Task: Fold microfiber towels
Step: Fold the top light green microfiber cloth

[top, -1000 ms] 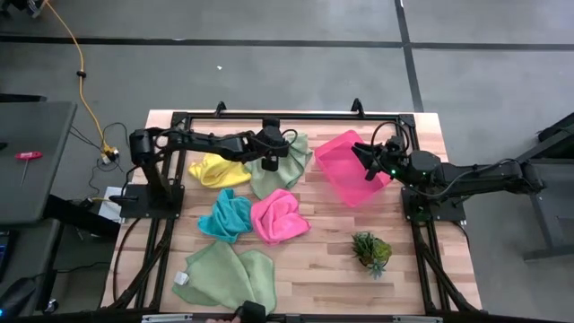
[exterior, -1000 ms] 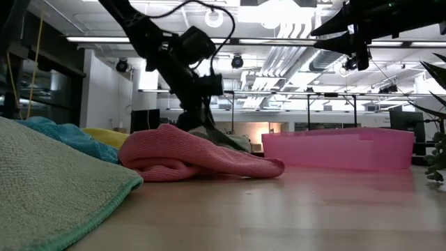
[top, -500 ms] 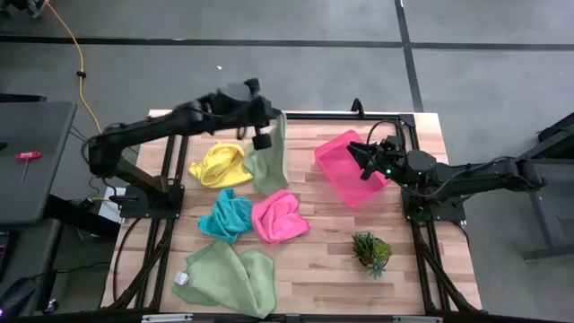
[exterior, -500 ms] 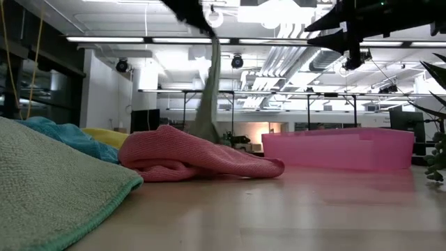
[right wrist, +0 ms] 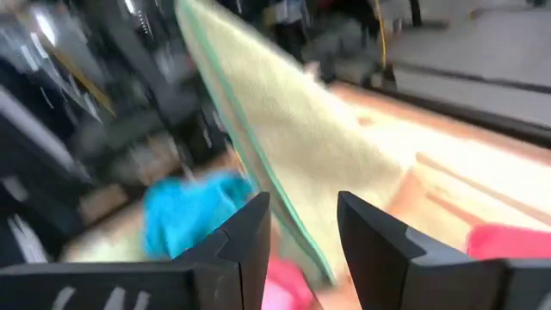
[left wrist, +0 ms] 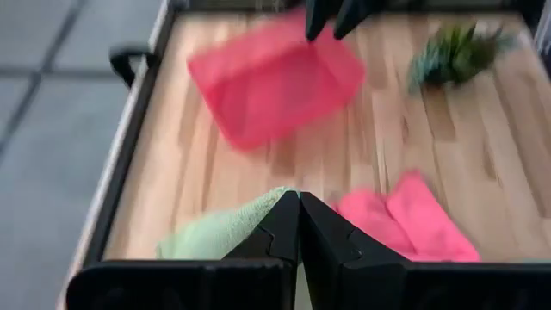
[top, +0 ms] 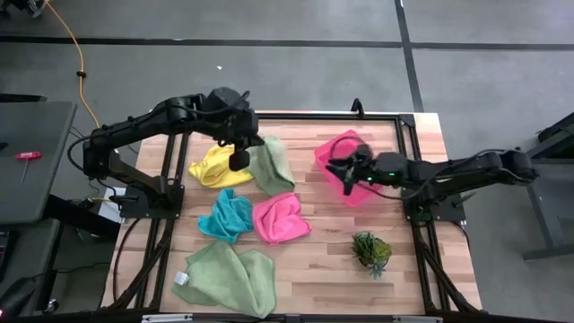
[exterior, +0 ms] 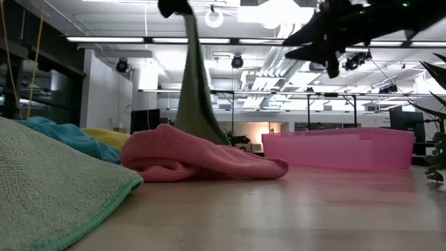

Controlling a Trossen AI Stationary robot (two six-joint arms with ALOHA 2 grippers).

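Left gripper point(top: 239, 160): raised above the table's rear half, fingers pressed together on one edge of a pale green towel point(top: 272, 163). The cloth hangs from the clamped fingers, and in the low view its lower end point(exterior: 195, 90) drops behind the hot pink towel point(exterior: 202, 160). In the high view, the yellow towel point(top: 215, 167) lies just beside this gripper on its outer side; the teal towel point(top: 225, 215) and the hot pink towel point(top: 281, 217) lie side by side nearer the table's front. The second pale green towel point(top: 229, 276) lies spread at the front edge, well apart from the gripper.

Right gripper point(top: 339, 172): held in the air over the near edge of the pink tray point(top: 357, 193), fingers apart, nothing between them. In its wrist view the fingers point(right wrist: 250, 228) point toward the hanging pale green towel point(right wrist: 284, 146). The small plant point(top: 371, 251) stands toward the front of the table, apart from this gripper.
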